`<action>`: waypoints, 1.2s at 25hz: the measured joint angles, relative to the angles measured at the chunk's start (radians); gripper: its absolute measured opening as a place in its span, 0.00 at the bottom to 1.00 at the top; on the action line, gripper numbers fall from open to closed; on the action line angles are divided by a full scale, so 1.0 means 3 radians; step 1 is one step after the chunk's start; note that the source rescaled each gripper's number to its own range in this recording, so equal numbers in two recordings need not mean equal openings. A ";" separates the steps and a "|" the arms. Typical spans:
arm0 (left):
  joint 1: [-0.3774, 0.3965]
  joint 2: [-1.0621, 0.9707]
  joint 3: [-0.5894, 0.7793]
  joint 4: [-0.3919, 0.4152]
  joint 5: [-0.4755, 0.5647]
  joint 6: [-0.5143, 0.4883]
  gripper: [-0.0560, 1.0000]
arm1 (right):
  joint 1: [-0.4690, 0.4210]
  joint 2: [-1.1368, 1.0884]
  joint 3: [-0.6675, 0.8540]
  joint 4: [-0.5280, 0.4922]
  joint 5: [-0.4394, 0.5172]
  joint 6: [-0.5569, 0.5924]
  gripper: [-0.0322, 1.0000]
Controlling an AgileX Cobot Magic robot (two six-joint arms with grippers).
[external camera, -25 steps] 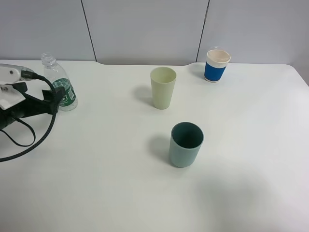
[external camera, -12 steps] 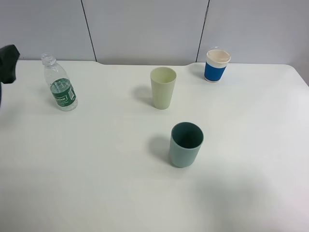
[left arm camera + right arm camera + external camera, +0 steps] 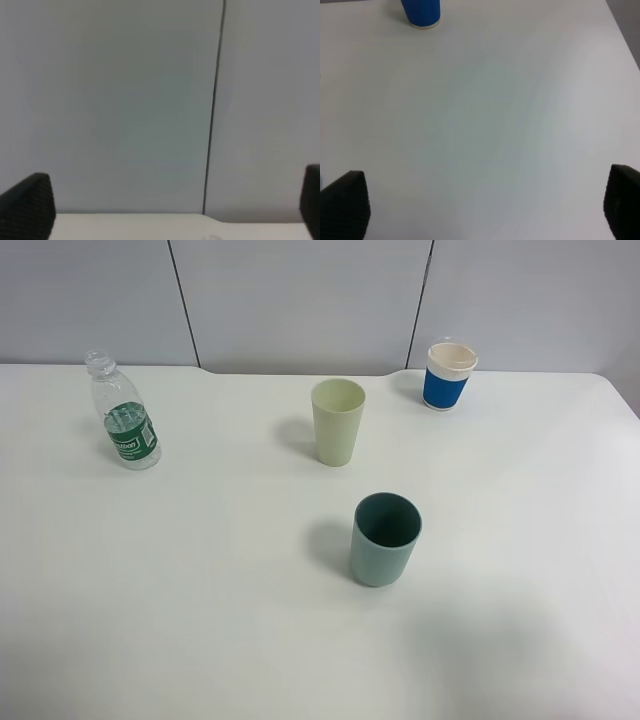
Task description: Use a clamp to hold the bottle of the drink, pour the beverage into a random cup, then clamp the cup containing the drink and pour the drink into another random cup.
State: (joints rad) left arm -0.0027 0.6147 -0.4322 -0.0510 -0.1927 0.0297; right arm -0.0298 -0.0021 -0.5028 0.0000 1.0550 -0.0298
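On white table (image 3: 200, 620), upper left: small clear ribbed plastic bottle (image 3: 125, 420), uncapped, green label unreadable.
Pale yellow-green tumbler (image 3: 338, 422) centre, teal cup (image 3: 385, 539) below; contents unclear. Left gripper (image 3: 170, 205) and right gripper (image 3: 482, 202) spread apart, empty.

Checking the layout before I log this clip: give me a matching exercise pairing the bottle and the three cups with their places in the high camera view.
1. small clear plastic bottle with green label
2. tall pale yellow-green tumbler
3. teal grey-green cylindrical cup
4. white cup with blue band

A. closest to the camera
B. far left
C. back right
D. centre, mid-depth

Pairs: 1-B, 2-D, 3-A, 4-C.
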 joint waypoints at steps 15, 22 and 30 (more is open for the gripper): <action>0.0000 -0.0645 -0.1037 0.0229 0.3226 0.0162 1.00 | 0.0000 0.0000 0.0000 0.0000 0.0000 0.0000 0.82; 0.0000 -0.1113 -0.1052 0.0233 0.3492 0.0132 1.00 | 0.0000 0.0000 0.0000 0.0000 0.0000 0.0000 0.82; 0.0041 -0.1610 -0.0948 0.0236 0.3825 -0.0070 1.00 | 0.0000 0.0000 0.0000 0.0000 0.0000 0.0000 0.82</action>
State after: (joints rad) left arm 0.0096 0.1318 -0.7166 0.0199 0.9548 0.0088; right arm -0.0298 -0.0021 -0.5028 0.0000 1.0550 -0.0298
